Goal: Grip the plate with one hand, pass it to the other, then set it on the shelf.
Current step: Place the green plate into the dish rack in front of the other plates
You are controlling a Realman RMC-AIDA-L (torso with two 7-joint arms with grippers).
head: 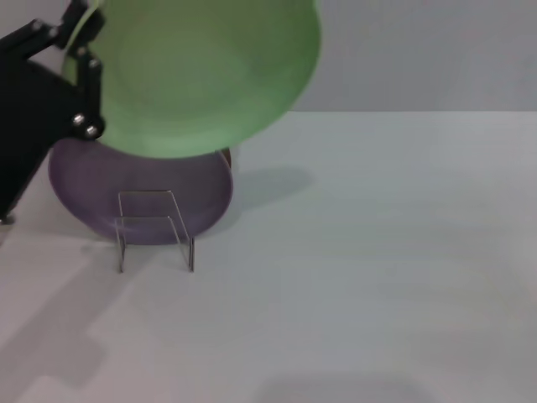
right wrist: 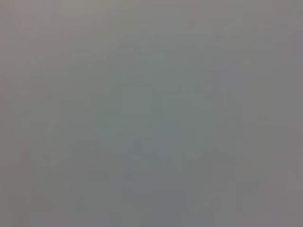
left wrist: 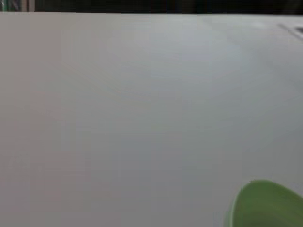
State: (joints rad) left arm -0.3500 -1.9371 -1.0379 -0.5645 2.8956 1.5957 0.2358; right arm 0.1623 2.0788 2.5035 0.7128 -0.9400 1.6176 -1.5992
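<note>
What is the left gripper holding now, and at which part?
The left gripper holds the pale green round plastic plate by its rim, at the robot's left edge, raised above the lilac plate in the clear rack.

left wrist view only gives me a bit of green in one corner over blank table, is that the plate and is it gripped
Observer: Yes. In the head view the pale green round shallow plastic plate is held up in the air, the left gripper clamping its rim in black jaws.
Operator: where's the shelf from there
Observer: The small clear wire rack stands on the white table below the held plate, with a lilac round plate upright in it.
</note>
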